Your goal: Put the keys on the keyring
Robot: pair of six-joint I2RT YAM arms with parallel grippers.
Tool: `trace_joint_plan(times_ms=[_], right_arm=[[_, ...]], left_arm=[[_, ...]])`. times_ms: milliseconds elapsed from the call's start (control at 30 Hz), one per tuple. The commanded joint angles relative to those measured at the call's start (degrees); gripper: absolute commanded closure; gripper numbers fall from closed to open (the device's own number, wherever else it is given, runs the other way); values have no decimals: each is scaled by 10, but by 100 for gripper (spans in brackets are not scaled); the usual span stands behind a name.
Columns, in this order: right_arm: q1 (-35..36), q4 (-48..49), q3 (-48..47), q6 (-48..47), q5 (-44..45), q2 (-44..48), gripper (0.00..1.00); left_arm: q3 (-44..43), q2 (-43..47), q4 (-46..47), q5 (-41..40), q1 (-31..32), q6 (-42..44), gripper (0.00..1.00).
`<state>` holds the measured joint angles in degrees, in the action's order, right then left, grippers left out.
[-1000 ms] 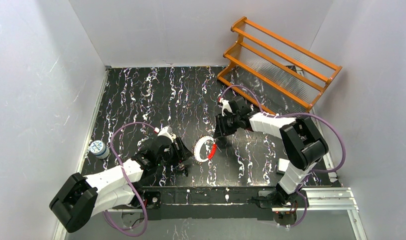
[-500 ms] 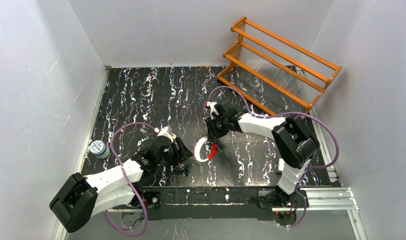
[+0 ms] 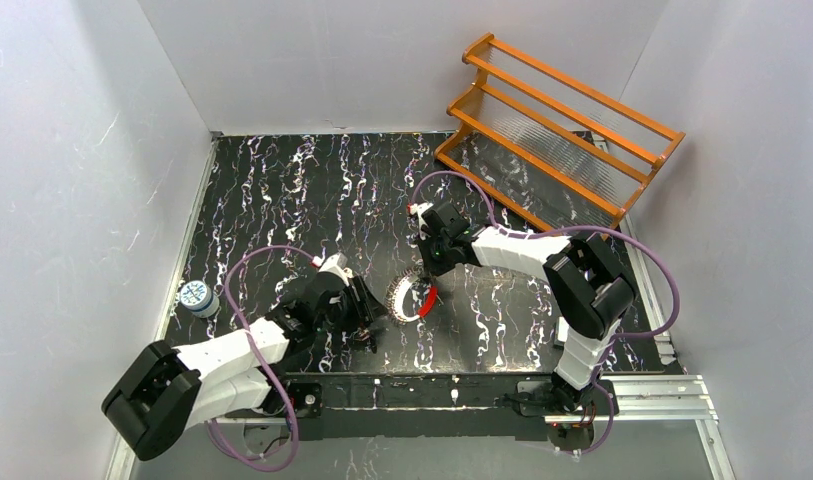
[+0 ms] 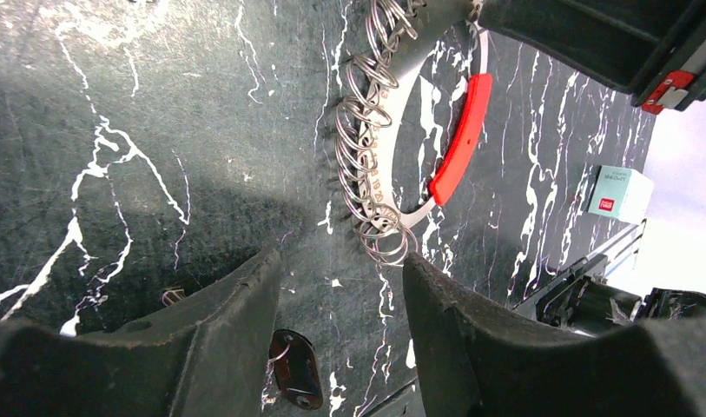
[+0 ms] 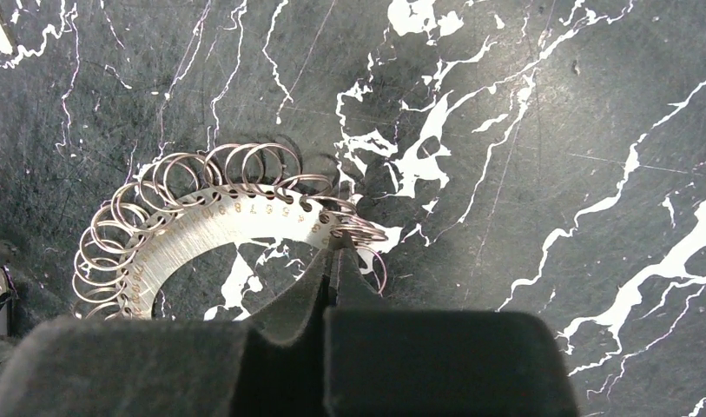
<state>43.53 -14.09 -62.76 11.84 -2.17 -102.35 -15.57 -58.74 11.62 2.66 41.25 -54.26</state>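
Observation:
The keyring (image 3: pixel 410 298) is a curved silver band strung with several small wire rings and a red section (image 4: pixel 460 139). It lies at the table's middle. My right gripper (image 3: pixel 428 272) is shut, and its tips (image 5: pixel 336 246) pinch the band's end among the small rings (image 5: pixel 245 221). My left gripper (image 3: pixel 372 306) is open just left of the ring, with its fingers (image 4: pixel 236 313) straddling bare table below the ring's lower end (image 4: pixel 379 234). A small dark key piece on a tiny ring (image 4: pixel 295 378) lies between the fingers. A brass-coloured bit (image 4: pixel 171 297) peeks out beside the left finger.
An orange wooden rack (image 3: pixel 562 115) stands at the back right. A small blue-and-white cylinder (image 3: pixel 195 298) sits at the left edge. A pale box (image 3: pixel 567 330) lies by the right arm's base and shows in the left wrist view (image 4: pixel 621 193). Purple cables loop over both arms.
My right gripper has closed on the keyring's upper end. The ring has shifted slightly. The left arm has barely moved.

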Motion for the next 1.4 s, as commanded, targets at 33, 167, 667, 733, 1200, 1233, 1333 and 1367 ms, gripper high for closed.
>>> trace_joint_plan(times_ms=[33, 167, 667, 733, 1200, 1233, 1333, 1367], right_arm=[[0, -16, 12, 7, -2, 33, 99], [-2, -20, 26, 23, -29, 54, 99], [-115, 24, 102, 75, -226, 121, 55], [-126, 27, 103, 73, -244, 111, 53], [-129, 83, 170, 100, -338, 77, 68], [-129, 87, 177, 103, -346, 77, 71], [-126, 101, 201, 115, -364, 79, 75], [-123, 106, 208, 119, -367, 80, 76]], left_arm=[[-1, -32, 35, 22, -3, -3, 49], [-7, -58, 58, 27, -3, -5, 49], [-23, -91, 30, 11, -3, 4, 55], [-29, -91, 10, -1, -3, 9, 57], [-68, -151, 5, -10, -3, 30, 73], [-75, -155, 2, -14, -3, 34, 76], [-101, -171, -16, -28, -3, 54, 82], [-111, -178, -22, -38, -3, 61, 83]])
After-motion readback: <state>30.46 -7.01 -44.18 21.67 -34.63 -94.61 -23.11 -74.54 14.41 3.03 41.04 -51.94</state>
